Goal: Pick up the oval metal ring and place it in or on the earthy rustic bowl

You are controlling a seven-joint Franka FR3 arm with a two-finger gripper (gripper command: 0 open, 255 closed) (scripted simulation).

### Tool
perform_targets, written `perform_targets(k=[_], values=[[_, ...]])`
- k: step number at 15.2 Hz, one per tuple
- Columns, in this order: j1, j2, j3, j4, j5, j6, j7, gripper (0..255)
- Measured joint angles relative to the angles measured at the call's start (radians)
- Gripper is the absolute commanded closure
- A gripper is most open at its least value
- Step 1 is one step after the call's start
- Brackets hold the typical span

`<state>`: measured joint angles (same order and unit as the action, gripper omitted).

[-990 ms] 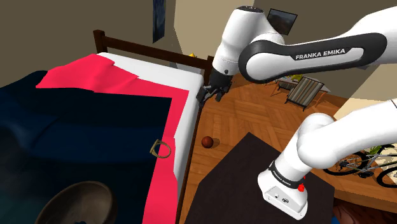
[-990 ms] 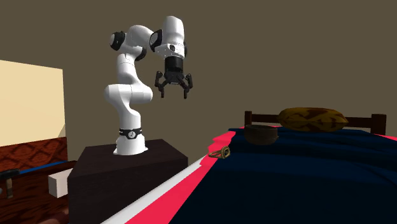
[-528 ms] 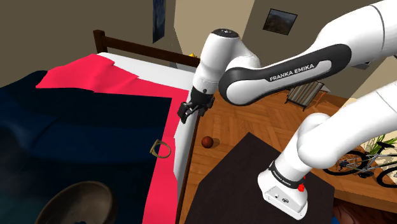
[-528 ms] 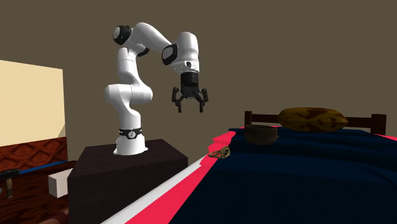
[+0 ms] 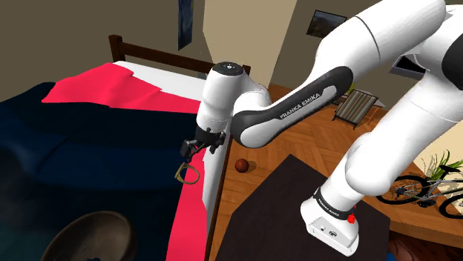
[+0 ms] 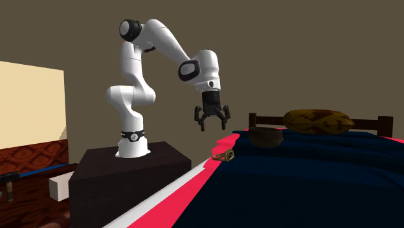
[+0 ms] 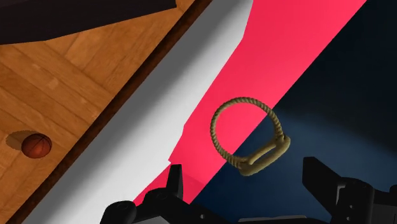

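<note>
The oval ring (image 5: 187, 174) is brownish, rope-textured, with a bar clasp. It lies flat on the bed where the red sheet meets the dark blue blanket, near the bed's edge; I also see the ring (image 6: 224, 155) (image 7: 263, 158) in the other two views. My gripper (image 5: 195, 148) (image 6: 212, 122) hangs open a little above it, and nothing is between the fingers. In the wrist view the ring lies just ahead of the gripper (image 7: 247, 178). The dark brown bowl (image 5: 89, 236) sits on the blanket at the shoulder view's lower left; the bowl (image 6: 267, 136) stands apart from the ring.
A brown pillow (image 6: 317, 120) leans by the dark wooden headboard (image 6: 372, 122). Beside the bed, a reddish ball (image 5: 241, 164) (image 7: 36, 145) lies on the wooden floor. My dark stand (image 5: 289, 215) is close to the bed's white side. A bicycle (image 5: 423, 189) stands at the right.
The arm has swung from above the floor beside the bed over its edge and come down, bringing the open gripper to just above the ring. The ring and bowl have not moved.
</note>
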<state>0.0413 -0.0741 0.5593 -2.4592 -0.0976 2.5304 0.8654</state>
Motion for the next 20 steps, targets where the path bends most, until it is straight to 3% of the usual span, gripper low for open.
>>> perform_targets(k=[4,6,9,14,20], values=[[0.013,0.179,0.014,0.086,-0.179,0.061,0.180,0],[0.048,0.271,-0.004,0.145,-0.274,0.074,0.273,0],[0.079,0.337,-0.033,0.176,-0.344,0.096,0.335,0],[0.107,0.400,-0.074,0.194,-0.414,0.131,0.384,0],[0.114,0.411,-0.082,0.195,-0.428,0.140,0.395,0]])
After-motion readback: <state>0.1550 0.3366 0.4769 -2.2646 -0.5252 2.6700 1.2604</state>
